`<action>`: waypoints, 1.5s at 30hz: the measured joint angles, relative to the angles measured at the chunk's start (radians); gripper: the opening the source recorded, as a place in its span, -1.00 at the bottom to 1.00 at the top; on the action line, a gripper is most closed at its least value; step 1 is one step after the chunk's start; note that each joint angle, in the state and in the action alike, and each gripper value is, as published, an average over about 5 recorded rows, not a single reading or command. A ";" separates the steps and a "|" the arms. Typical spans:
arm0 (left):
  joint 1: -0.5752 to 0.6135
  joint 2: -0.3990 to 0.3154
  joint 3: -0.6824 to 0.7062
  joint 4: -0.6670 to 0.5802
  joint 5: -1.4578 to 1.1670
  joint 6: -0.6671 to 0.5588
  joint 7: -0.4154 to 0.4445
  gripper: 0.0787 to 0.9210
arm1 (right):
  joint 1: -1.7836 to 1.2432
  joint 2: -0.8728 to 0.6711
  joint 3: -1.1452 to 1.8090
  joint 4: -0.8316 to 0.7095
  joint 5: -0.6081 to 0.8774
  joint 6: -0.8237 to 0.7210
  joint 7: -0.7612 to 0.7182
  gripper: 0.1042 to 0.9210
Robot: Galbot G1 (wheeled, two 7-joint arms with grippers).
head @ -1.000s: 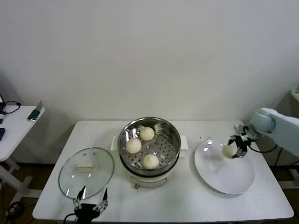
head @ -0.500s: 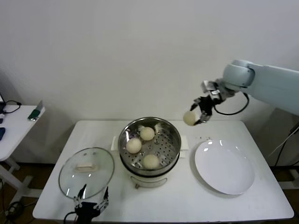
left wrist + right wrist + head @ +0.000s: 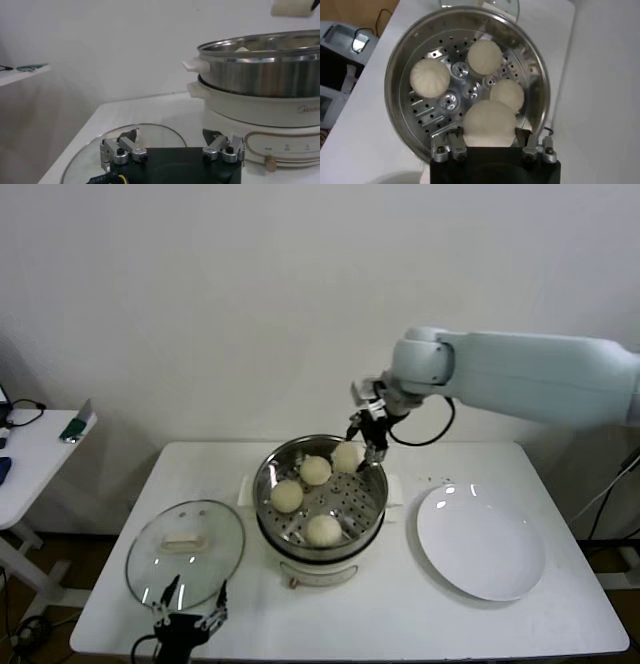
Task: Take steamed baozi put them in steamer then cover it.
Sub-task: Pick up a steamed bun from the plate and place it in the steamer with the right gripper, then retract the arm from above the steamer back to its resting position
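At the near edge of the tabletop (image 3: 400, 624), the left hand (image 3: 187, 621) waits with its fingers spread wide and nothing between them, just beside the near rim of the cover (image 3: 185, 552), the glass lid lying flat and apart from the pot. Behind it at centre stands the steamer (image 3: 320, 489), its steel basket holding three baozi (image 3: 287, 496) on the perforated floor. Above the basket's far right rim, the right hand (image 3: 362, 454) pinches the fourth baozi (image 3: 346, 456); its wrist camera looks straight down past the bun onto the three already seated.

The step in hand appears to be placing this last bun. Done well, it would come down into the open patch of the basket on the far right, clear of the others, and be let go only once low over the floor, so the soft dough neither drops nor rolls against a neighbour or the steel wall.

To the right, a white plate (image 3: 481, 542) sits bare. A side table (image 3: 25, 454) with small items stands well off to the left. Nothing blocks the descent; the right arm over the pot would have to clear out before the cover can go on.
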 measured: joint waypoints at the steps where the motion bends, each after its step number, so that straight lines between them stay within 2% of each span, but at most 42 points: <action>1: -0.001 0.000 -0.002 0.001 -0.002 0.000 0.000 0.77 | -0.011 0.009 0.000 -0.006 -0.007 -0.001 0.002 0.45; 24: -0.025 0.006 -0.008 0.027 -0.013 0.006 0.004 0.77 | -0.137 0.051 -0.021 -0.048 -0.097 0.001 -0.004 0.45; 29: -0.025 0.006 -0.008 0.026 -0.013 0.006 0.004 0.77 | -0.146 0.052 -0.017 -0.051 -0.100 0.002 0.004 0.61; 33: -0.024 0.007 -0.008 0.025 -0.011 0.006 0.004 0.77 | -0.145 0.048 -0.006 -0.052 -0.083 0.005 0.013 0.74; 45: -0.030 0.013 -0.006 0.009 -0.004 0.026 0.027 0.77 | -0.073 -0.022 0.031 -0.027 0.078 0.016 0.027 0.76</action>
